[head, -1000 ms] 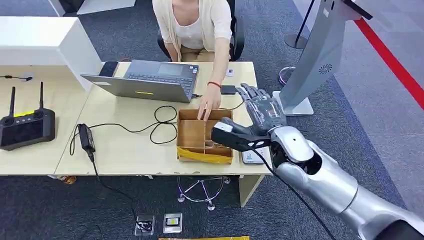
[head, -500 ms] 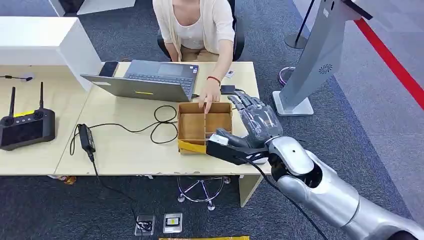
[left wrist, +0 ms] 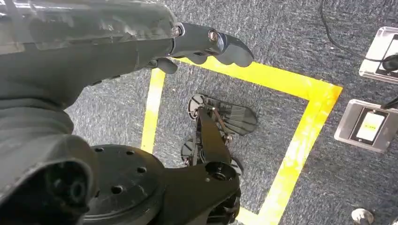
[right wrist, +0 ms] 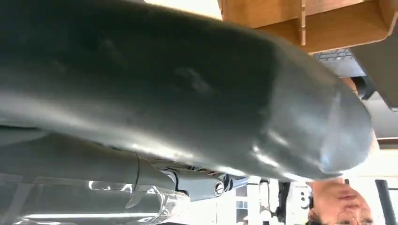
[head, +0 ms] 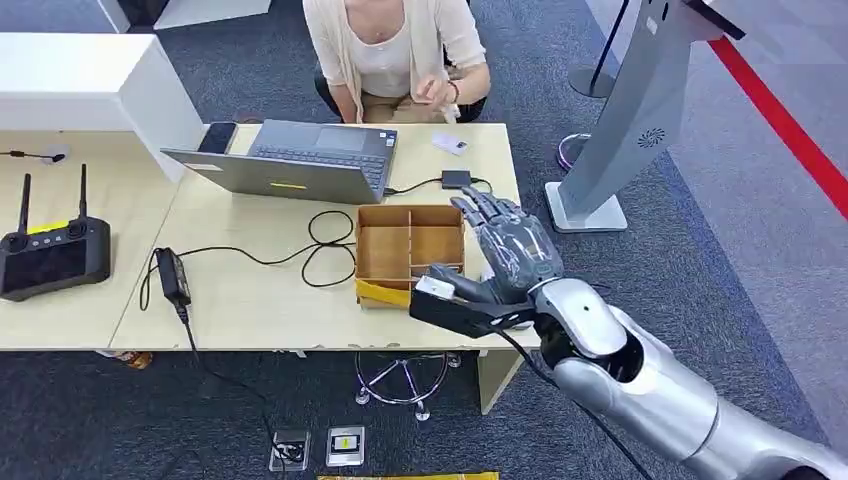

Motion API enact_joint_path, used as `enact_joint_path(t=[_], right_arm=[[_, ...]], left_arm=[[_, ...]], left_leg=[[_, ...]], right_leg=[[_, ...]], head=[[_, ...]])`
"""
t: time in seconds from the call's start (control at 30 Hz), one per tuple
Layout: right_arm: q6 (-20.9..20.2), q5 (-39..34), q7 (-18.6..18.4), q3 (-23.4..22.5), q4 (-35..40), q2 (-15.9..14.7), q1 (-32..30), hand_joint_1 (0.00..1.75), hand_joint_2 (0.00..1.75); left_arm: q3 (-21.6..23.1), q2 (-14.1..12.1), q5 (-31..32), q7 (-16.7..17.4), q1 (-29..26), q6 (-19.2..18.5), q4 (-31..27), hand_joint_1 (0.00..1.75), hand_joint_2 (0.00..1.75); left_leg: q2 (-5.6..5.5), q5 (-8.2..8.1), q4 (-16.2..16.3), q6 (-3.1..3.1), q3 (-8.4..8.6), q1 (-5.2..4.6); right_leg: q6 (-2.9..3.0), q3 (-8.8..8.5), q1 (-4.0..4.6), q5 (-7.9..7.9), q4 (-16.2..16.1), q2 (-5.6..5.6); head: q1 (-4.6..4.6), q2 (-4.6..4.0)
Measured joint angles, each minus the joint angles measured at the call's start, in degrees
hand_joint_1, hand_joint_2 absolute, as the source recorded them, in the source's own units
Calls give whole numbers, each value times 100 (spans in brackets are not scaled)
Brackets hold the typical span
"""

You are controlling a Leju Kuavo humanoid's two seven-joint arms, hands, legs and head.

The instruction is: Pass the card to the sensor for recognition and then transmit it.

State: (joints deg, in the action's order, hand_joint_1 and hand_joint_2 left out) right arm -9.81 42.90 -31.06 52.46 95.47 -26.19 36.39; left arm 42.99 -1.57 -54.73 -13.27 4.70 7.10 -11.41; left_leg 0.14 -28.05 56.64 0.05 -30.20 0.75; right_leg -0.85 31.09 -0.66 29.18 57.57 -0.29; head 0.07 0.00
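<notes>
At centre right of the head view we see our right hand [head: 505, 250], fingers spread and holding nothing, just right of the divided brown wooden box [head: 410, 250] on the pale wooden table [head: 260, 290]. A small white card [head: 449, 144] lies near the table's far edge, by the seated person [head: 395, 50]. Our left hand [left wrist: 141, 42] hangs over grey carpet [left wrist: 291, 56]; it is open and holds nothing.

Divided box [head: 410, 245] on desk [head: 250, 300] ahead; my right hand [head: 505, 250] just right of it. Laptop [head: 300, 160] behind box, remote [head: 50, 255] far left, kiosk stand [head: 630, 110] off desk's right end.
</notes>
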Motion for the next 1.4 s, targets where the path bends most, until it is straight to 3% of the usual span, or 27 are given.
enact_joint_path(t=[0.03,0.07,0.33,0.8,1.2,1.4], right_arm=[[-13,46,18,0,0,11,-19,0,0],[-26,99,42,2,0,35,-42,0,175],[-94,566,232,92,-273,306,-229,0,175],[-315,761,-61,88,-940,507,-259,0,175],[234,774,164,-39,-1665,911,-259,0,175],[284,767,208,-107,-1950,1108,-257,0,175]], left_arm=[[0,2,5,0,1,2,0,0,0],[0,4,13,0,1,7,0,0,0],[0,20,116,-2,6,13,0,0,0],[2,22,277,-2,5,-2,0,0,0],[2,22,330,116,50,-4,2,0,0],[2,22,332,127,74,-7,2,0,0]], left_leg=[[0,0,0,0,0,0],[0,0,0,0,-1,0],[0,0,-1,0,-2,1],[-1,0,-1,0,-2,0],[-1,1,-1,0,-1,1],[0,0,-1,0,-2,1]], right_leg=[[0,0,0,0,0,0],[0,0,0,0,0,0],[0,0,1,0,0,0],[0,1,0,0,0,-1],[0,0,1,0,1,0],[0,0,1,0,1,0]], head=[[-2,0],[0,0],[-2,0],[0,0],[0,0],[0,0]])
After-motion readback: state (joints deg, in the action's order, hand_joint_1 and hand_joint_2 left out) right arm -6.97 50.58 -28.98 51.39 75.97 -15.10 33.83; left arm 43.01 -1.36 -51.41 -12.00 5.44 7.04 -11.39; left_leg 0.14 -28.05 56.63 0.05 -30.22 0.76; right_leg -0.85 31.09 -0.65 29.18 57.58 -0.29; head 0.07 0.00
